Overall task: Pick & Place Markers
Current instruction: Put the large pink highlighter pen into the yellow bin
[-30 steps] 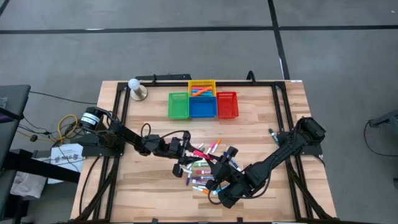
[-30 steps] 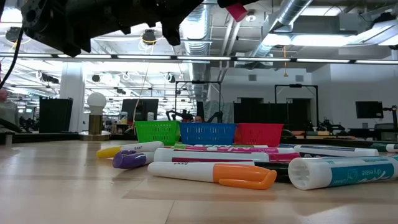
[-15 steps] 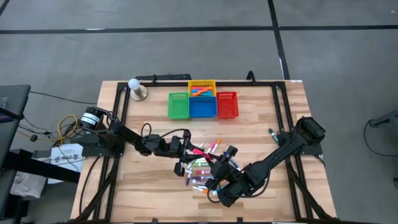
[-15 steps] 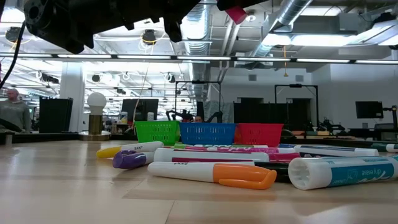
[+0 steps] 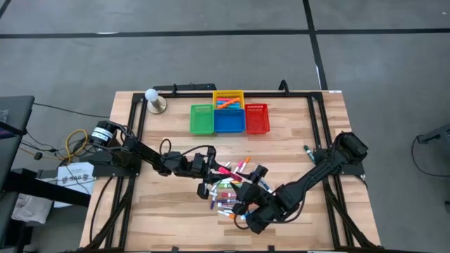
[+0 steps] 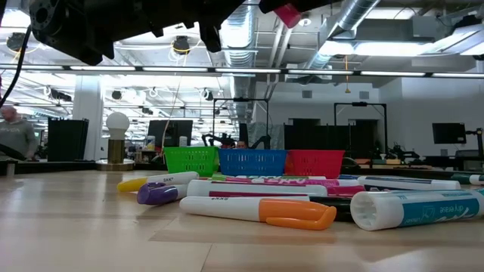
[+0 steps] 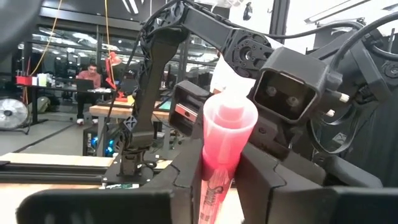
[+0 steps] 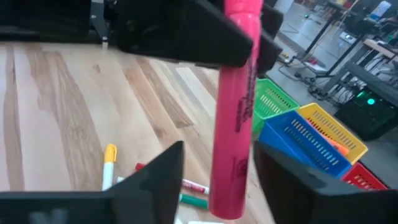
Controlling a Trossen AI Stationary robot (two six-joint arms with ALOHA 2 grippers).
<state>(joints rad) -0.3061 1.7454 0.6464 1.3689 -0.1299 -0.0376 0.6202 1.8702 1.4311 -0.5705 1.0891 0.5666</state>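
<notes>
While the left gripper (image 7: 219,180) clamps a pink marker (image 8: 235,106) above the heap of markers (image 5: 228,190), we see the right gripper (image 8: 214,180) spread beside it. We judge it light, stiff, probably slick: grip mid-barrel.

Pink marker (image 8: 233,118) held roughly level, other markers (image 5: 232,191) lying scattered mid-table
</notes>
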